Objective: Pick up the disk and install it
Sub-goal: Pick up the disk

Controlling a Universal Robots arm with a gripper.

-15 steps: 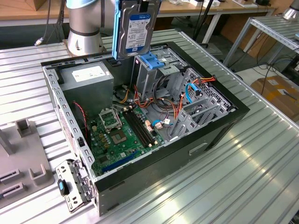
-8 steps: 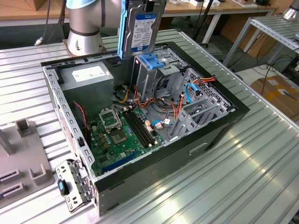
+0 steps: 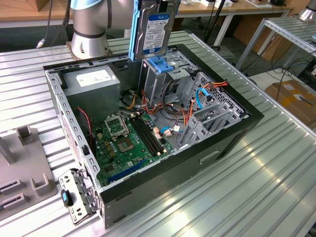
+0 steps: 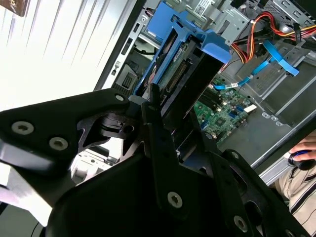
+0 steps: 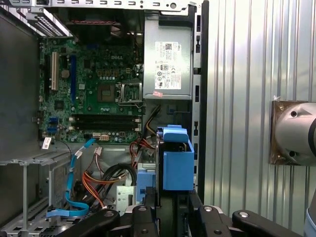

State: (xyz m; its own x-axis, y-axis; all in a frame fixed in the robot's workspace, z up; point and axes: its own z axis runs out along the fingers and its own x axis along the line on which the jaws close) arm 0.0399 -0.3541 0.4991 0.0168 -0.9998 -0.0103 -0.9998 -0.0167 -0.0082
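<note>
In the second wrist view the end effector (image 4: 177, 126) is clenched on the disk (image 4: 185, 64), its black fingers (image 4: 150, 118) pressed against the drive's sides. In the exterior view the disk hangs upright just above the grey cage's blue latch (image 3: 160, 64). The cage sits in the open computer case (image 3: 197, 163), which lies on the ribbed counter (image 3: 256, 197).

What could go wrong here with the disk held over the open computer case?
The disk, clamped upright in the gripper, hangs over the grey cage; a skewed descent could strike the cage rim or its blue latch. Loose orange and red cables beside the cage might get pinched. A slip would likely drop it onto the cage.
</note>
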